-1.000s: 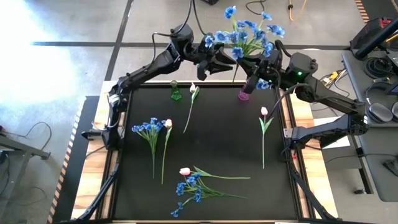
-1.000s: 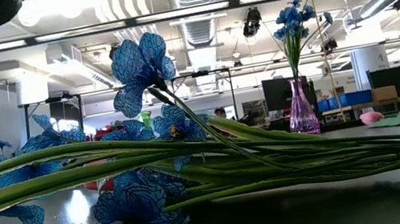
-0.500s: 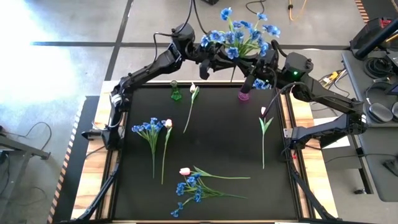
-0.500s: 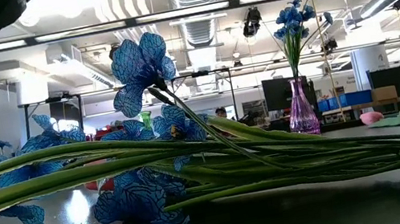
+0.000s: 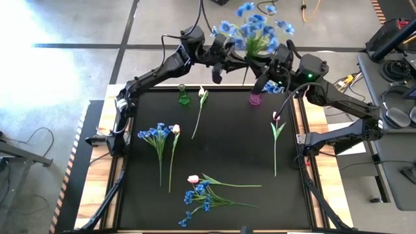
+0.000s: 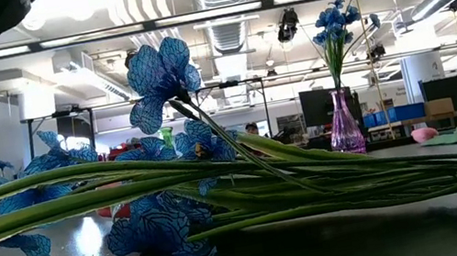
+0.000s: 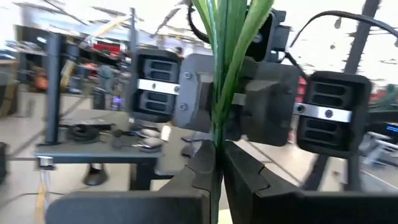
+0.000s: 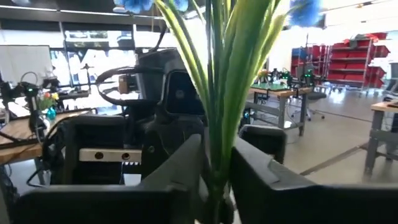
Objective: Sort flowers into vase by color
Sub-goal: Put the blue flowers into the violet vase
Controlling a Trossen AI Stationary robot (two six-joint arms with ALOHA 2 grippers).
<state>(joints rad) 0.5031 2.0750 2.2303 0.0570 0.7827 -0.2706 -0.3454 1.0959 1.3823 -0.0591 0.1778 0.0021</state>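
Left wrist view shows the left gripper (image 7: 217, 168) pinched shut on the green stems of a blue bunch (image 7: 227, 56), the stems rising straight up between its two dark fingers (image 7: 199, 165). Facing it, the right gripper (image 8: 214, 168) has its fingers close on either side of the same stems, but whether they clamp them or stand slightly apart cannot be told. From above, both grippers meet at the far edge of the table over the pink vase (image 5: 255, 99), the left one (image 5: 224, 65) reaching in from the left and the right one (image 5: 263, 81) from the right, with the blue blossoms (image 5: 255, 29) spread above them. The low view shows other blue flowers standing upright in that pink vase (image 6: 345, 127).

A small green vase (image 5: 184, 96) stands further left along the far edge, and a white tulip (image 5: 200, 104) lies just beside it on the black mat (image 5: 227, 149). A pink tulip (image 5: 275, 140) lies near the right edge. On the left side lie another blue bunch (image 5: 158, 140) and a pink tulip (image 5: 173, 153) side by side. Near the front lie a third pink tulip (image 5: 214, 182) and a blue bunch (image 5: 205, 198), touching.
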